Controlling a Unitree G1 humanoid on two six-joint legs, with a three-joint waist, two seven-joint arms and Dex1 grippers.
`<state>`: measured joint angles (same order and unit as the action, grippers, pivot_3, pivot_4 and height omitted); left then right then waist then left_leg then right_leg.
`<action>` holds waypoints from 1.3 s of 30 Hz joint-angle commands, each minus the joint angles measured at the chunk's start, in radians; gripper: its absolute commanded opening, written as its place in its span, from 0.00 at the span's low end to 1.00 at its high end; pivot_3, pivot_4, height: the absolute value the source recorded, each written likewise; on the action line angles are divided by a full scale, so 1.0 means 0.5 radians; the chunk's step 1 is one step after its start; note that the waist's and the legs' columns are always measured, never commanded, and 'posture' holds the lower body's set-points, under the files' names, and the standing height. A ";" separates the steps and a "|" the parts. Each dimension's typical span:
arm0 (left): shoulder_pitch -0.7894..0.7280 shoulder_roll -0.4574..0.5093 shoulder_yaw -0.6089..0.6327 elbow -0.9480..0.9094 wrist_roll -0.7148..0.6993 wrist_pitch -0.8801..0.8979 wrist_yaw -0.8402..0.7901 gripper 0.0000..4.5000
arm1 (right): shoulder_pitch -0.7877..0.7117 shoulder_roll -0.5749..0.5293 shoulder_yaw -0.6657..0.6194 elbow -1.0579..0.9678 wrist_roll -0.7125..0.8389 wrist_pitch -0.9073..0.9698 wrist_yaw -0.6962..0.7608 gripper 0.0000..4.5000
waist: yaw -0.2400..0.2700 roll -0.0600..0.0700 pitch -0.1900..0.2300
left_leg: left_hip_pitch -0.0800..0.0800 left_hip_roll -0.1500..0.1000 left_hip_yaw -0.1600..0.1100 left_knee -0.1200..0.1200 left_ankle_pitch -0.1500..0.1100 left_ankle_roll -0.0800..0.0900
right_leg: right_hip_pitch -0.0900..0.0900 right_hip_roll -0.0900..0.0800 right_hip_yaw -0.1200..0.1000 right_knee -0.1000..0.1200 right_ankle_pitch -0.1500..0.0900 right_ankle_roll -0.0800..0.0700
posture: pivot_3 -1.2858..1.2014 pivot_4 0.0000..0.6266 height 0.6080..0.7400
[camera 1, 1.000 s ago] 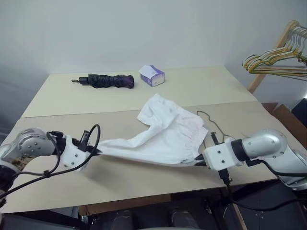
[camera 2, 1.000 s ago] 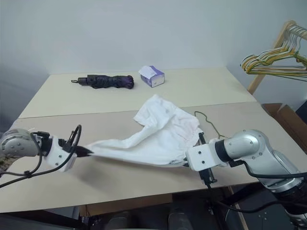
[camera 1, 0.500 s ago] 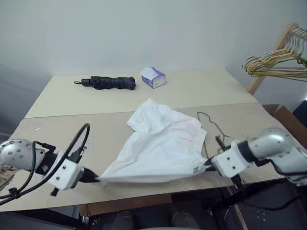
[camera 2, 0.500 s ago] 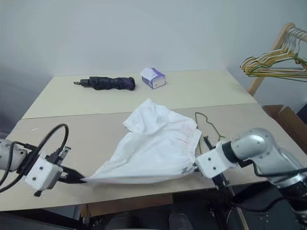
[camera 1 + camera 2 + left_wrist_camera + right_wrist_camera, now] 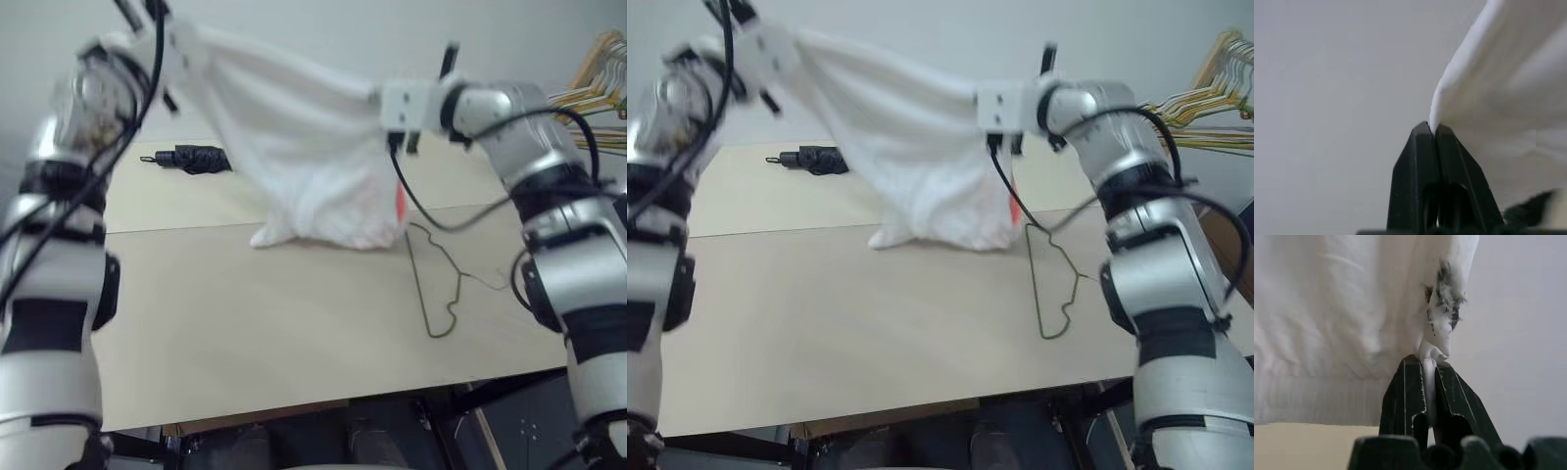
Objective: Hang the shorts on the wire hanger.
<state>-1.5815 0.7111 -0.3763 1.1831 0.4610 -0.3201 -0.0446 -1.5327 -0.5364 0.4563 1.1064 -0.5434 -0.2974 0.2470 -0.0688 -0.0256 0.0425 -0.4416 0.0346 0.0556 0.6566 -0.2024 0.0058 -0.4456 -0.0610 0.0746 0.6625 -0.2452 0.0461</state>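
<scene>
White shorts [image 5: 294,147] hanging spread in the air, top edge sagging betw. left & right corners, lower folds brushing the far part of the tabletop. Wire hanger [image 5: 436,284], thin dark olive, lying flat on the right, hook pointing right, just beside shorts' right lower edge.

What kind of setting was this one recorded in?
Probably an indoor test room or lab set up for laundry handling: a plain beige table against a bare pale wall, a rack of wire hangers at the side, and a folded umbrella as clutter.

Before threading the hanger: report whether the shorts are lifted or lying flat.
Lifted: the shorts hang stretched between both grippers, lower edge still touching the table.
</scene>
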 commanded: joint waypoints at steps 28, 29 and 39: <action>2.446 0.870 0.356 -1.721 -1.451 -0.686 -2.538 0.00 | 1.472 -0.630 -0.029 -0.427 -0.062 -1.560 0.441 0.00 | -0.165 0.000 0.000 | 0.086 0.005 0.001 -0.007 0.010 0.000 | 0.092 0.000 -0.001 -0.027 0.007 -0.004 | 0.51 0.00 1.00; 2.547 0.920 0.364 -1.848 -1.482 -0.632 -2.570 0.00 | 1.527 -0.643 -0.029 -0.469 -0.033 -1.556 0.483 0.00 | -0.164 0.000 0.001 | 0.091 0.005 0.001 -0.007 0.010 0.000 | 0.098 0.000 -0.001 -0.029 0.006 -0.004 | 0.51 0.00 1.00; 3.366 1.238 0.571 -2.760 -1.740 -0.244 -2.675 0.00 | 1.942 -0.730 -0.104 -0.907 0.240 -1.479 0.688 0.00 | -0.154 -0.003 0.000 | 0.114 0.010 0.005 -0.014 0.008 0.002 | 0.119 -0.003 0.003 -0.032 -0.009 -0.017 | 0.50 0.02 1.00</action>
<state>0.0669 1.2944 -0.1344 -0.1580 -0.3959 -0.4714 -1.3500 -0.5663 -0.8456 0.4619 0.6560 -0.4578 -1.1002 0.5685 -0.1457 -0.0270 0.0423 -0.3838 0.0403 0.0584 0.6494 -0.1983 0.0070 -0.3856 -0.0623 0.0762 0.6464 -0.2503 0.0370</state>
